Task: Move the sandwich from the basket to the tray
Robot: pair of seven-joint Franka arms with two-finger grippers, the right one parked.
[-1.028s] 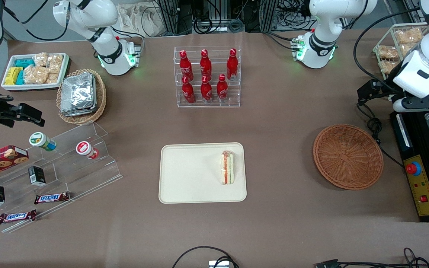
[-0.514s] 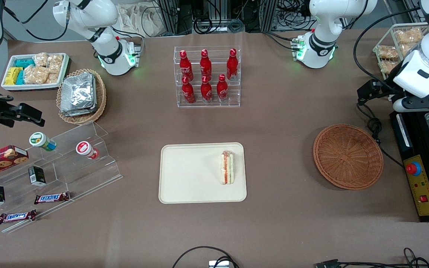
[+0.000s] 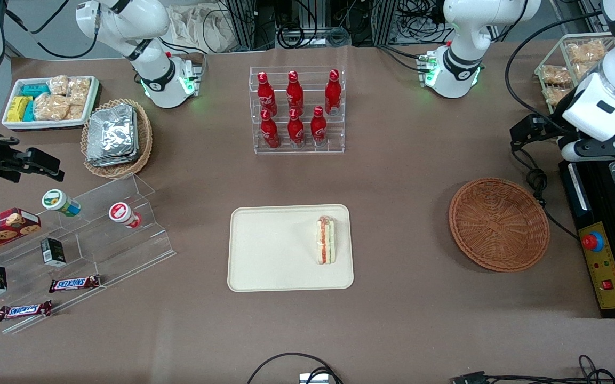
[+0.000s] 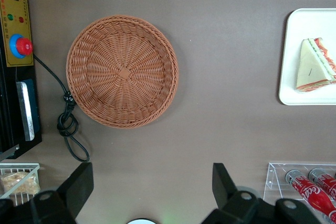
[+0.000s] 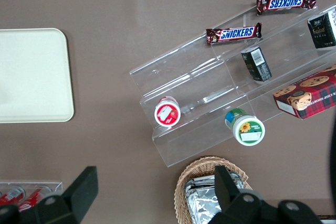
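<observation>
1. On the cream tray, the sandwich lies at about 3 o'clock from the tray's centre, just inside the rim at the working arm's end, red and green filling edge showing. It rests on the tray floor, touched by nothing.
2. Wrist view: sandwich lies on the tray with its pale bread face up (layered edge along one side).
3. Basket, reddish-brown wicker, stands on the table at 3 o'clock from the tray, well apart from it. Nothing lies in it; its woven floor shows whole in the wrist view.
4. Gripper hangs high above the table at the working arm's end, at about 1 o'clock from the basket in the front view. Its two dark fingers stand wide apart with nothing between them.
5. Rack of red bottles stands at 12 o'clock from the tray, farther from the front camera.
6. Black control box with a red button sits at 3 o'clock from the basket, near its rim.
</observation>
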